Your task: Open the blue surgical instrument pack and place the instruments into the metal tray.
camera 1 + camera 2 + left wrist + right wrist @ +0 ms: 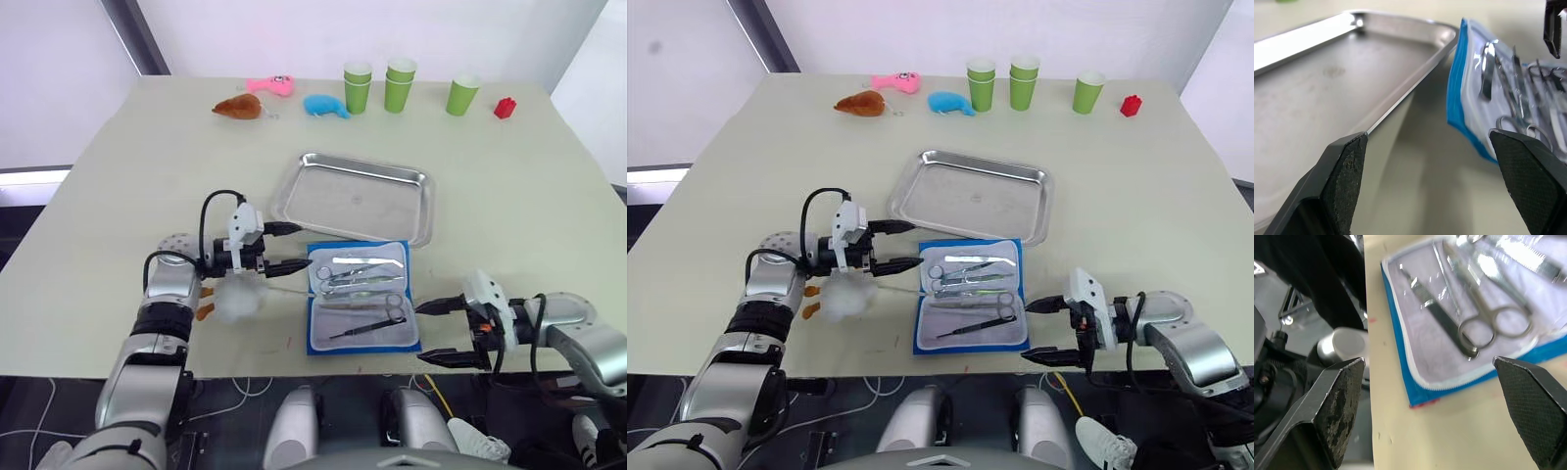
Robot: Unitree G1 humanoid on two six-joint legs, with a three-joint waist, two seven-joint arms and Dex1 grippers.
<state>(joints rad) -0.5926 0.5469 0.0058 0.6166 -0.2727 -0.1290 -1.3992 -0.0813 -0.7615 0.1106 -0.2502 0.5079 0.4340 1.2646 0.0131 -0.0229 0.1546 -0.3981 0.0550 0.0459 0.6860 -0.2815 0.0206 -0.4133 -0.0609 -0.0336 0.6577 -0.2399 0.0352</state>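
The blue surgical instrument pack (315, 311) lies open near the table's front edge, pale lining up. Several silvery instruments (364, 275) and a dark slim tool (367, 330) lie on the lining. Just behind it, touching its far edge, sits the metal tray (333, 196), holding nothing. My left gripper (303, 247) is open at the pack's left far corner, between tray (1312, 88) and pack (1458, 98). My right gripper (421, 334) is open just off the pack's right front corner, facing the scissors (1488, 320).
A white fluffy toy (238, 300) lies beside my left forearm. Along the far edge stand five green cups (400, 86), four of them in two stacks, a red block (504, 108), and brown (238, 107), pink (271, 85) and blue (325, 106) plush toys.
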